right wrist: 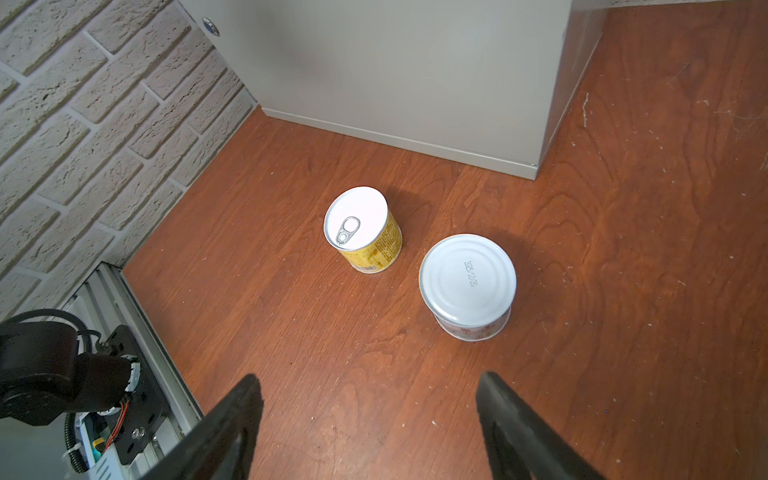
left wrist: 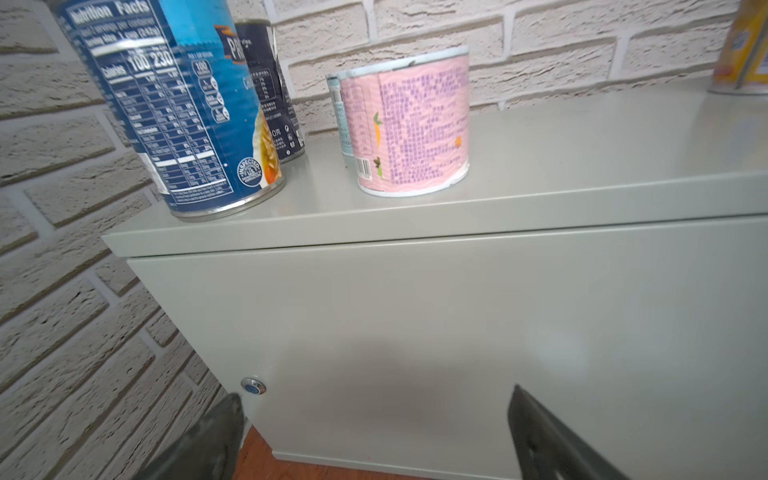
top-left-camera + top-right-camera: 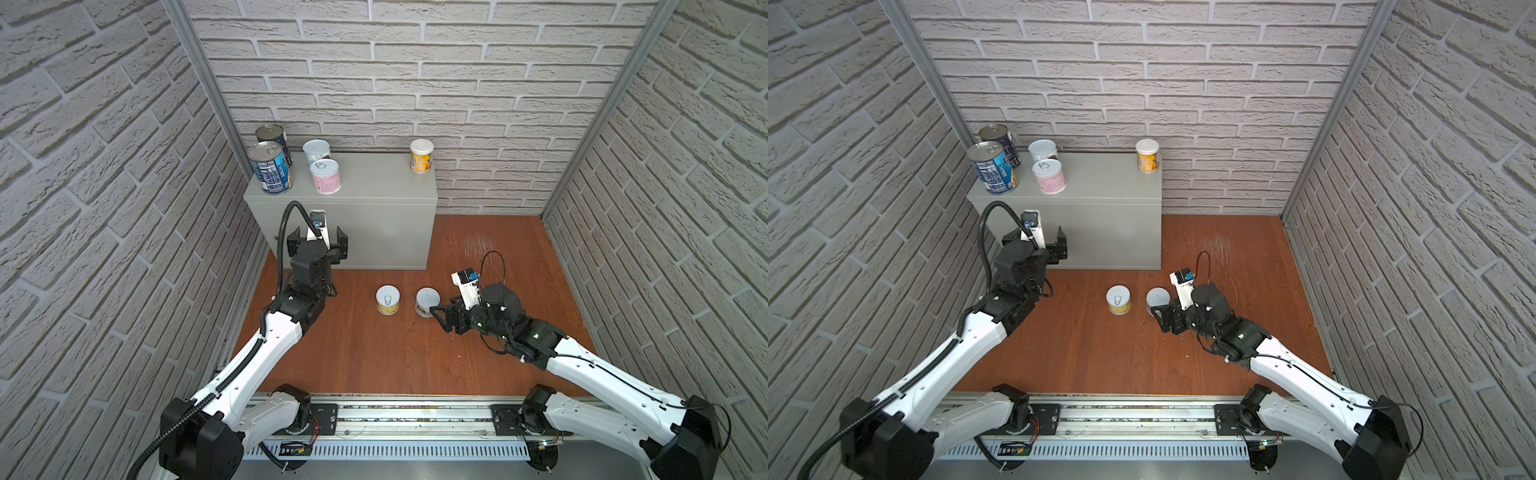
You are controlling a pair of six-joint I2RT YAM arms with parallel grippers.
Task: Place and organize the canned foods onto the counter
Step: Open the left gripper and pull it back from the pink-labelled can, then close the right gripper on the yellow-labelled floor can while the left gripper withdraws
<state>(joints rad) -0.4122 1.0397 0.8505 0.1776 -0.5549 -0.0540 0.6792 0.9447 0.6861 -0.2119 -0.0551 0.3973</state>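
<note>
Five cans (image 3: 325, 176) sit on the counter (image 3: 374, 189), while a yellow can (image 3: 388, 300) and a white can (image 3: 428, 302) stand on the floor (image 3: 374, 353). Left gripper (image 3: 319, 243) hangs wide open and empty by the counter's front; right gripper (image 3: 439, 318) is open too, just beside the white can.

Our right gripper (image 1: 370, 376) hangs over the wooden floor (image 1: 291, 332). Its two dark fingers (image 1: 232, 424) are spread apart, with only bare boards between them. Just past them we see two cans standing upright, near each other but not touching. One is a yellow can (image 1: 362, 230) with a white pull-tab lid. The other is a white can (image 1: 467, 278), the nearer to us, with a date stamped on its flat top. Behind both stands the grey cabinet (image 1: 415, 75), with a small round lock (image 1: 211, 25) on its front, next to the brick wall (image 1: 83, 124).
</note>
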